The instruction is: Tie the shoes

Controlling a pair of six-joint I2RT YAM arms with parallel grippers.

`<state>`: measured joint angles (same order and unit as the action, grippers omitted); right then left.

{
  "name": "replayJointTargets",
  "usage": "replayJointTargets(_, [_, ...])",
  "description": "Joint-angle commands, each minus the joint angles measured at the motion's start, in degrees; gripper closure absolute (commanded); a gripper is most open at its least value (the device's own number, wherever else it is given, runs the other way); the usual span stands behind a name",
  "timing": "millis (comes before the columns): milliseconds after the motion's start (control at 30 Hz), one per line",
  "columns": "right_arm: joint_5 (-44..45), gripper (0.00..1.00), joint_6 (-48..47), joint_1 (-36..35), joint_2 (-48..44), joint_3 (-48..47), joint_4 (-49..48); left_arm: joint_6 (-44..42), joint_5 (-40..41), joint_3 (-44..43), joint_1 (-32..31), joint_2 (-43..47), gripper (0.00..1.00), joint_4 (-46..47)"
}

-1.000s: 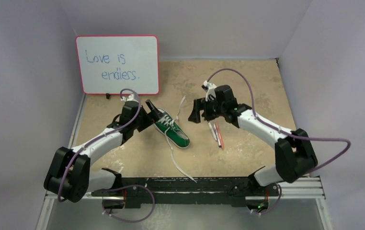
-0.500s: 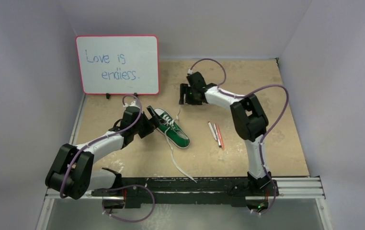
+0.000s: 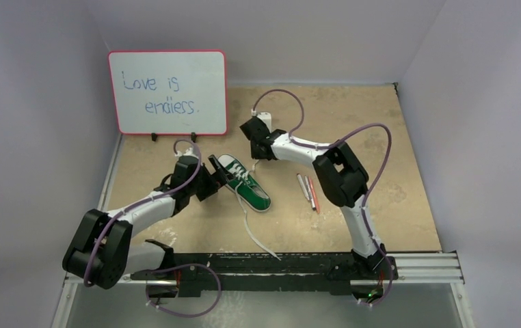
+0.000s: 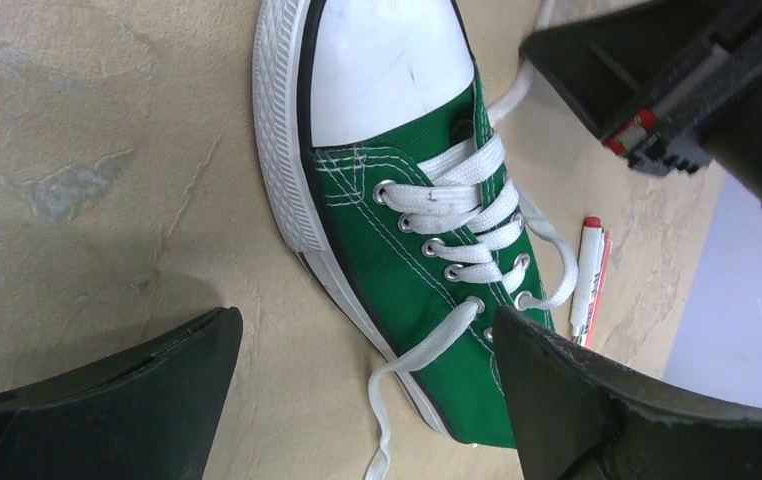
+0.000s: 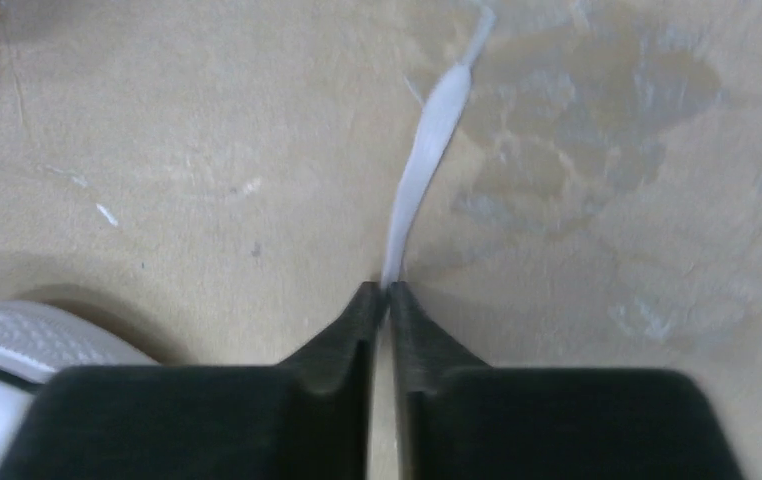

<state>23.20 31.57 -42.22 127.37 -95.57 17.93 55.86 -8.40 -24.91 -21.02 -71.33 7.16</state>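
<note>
Overhead view of a tan table (image 3: 353, 116) with one small green sneaker (image 3: 247, 186) lying on its sole a little left of centre, untied. Two robot arms work on it. The right gripper (image 3: 256, 150), at the shoe's 1 o'clock, has its claw pinched closed on the far lace (image 5: 427, 150), apparently to draw it out straight for tying. The left gripper (image 3: 215, 172), at the shoe's 9 o'clock, has its claw spread wide and holds nothing; it straddles the shoe's eyelet end, probably ready to steady it or catch a lace. The near lace (image 3: 249, 222) trails loose toward 6 o'clock. Two lace ends in all. Three pens (image 3: 308, 190), two white and one red, lie side by side at the shoe's 3 o'clock. One whiteboard (image 3: 167, 92) stands at 11 o'clock.
</note>
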Motion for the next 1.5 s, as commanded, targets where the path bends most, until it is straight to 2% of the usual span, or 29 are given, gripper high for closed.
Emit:
replayJointTargets(0, [-3.8, 1.00, 1.4, 2.6, -5.2, 12.1, 1.8, -1.1, -0.4, -2.9, 0.2, -2.3, 0.04, 3.6])
replayJointTargets(200, [-15.6, 1.00, -2.0, 8.0, -24.3, 28.1, -11.6, 0.3, -3.9, -8.9, 0.0, -9.6, 0.05, 7.9])
replayJointTargets(333, [-18.0, 1.00, -3.2, 10.7, -35.0, 36.9, -16.3, 0.0, -4.8, -13.6, -1.5, -14.8, 0.06, 9.2])
replayJointTargets(667, [-12.4, 1.00, -2.2, 12.9, -51.3, 49.1, -16.3, 3.2, -7.7, -17.5, -10.1, -22.3, 0.08, 16.0])
replayJointTargets(800, [-10.8, 1.00, -2.8, 13.4, -54.8, 50.7, -14.1, -0.1, -6.5, -17.0, -10.6, -20.0, 0.08, 13.0])
replayJointTargets(933, [-10.5, 1.00, -4.2, 13.4, -58.1, 52.3, -12.5, -10.1, 4.3, -19.0, -10.8, -12.6, 0.06, -5.3])
replayJointTargets(1033, [-12.7, 1.00, -6.4, 13.4, -59.9, 52.8, -11.9, -12.2, 8.2, -16.5, -10.9, -6.2, 0.04, -14.5])
replayJointTargets(1133, [-17.8, 1.00, -9.5, 13.4, -60.4, 53.1, -11.7, -10.1, 7.0, -11.7, -12.6, -1.7, 0.08, -16.2])
replayJointTargets(1267, [-24.8, 1.00, -13.4, 13.4, -57.2, 53.6, -12.2, -4.5, 3.1, -7.5, -14.4, 1.8, 0.13, -10.4])
replayJointTargets(1367, [-30.1, 1.00, -12.5, 12.6, -53.4, 55.6, -14.8, -3.6, 5.6, -7.3, -14.4, 3.3, 0.12, -12.6])
replayJointTargets(1467, [-31.2, 1.00, -10.7, 9.4, -50.6, 55.9, -16.8, -4.4, 5.6, -7.0, -14.5, 3.0, 0.09, -15.0])
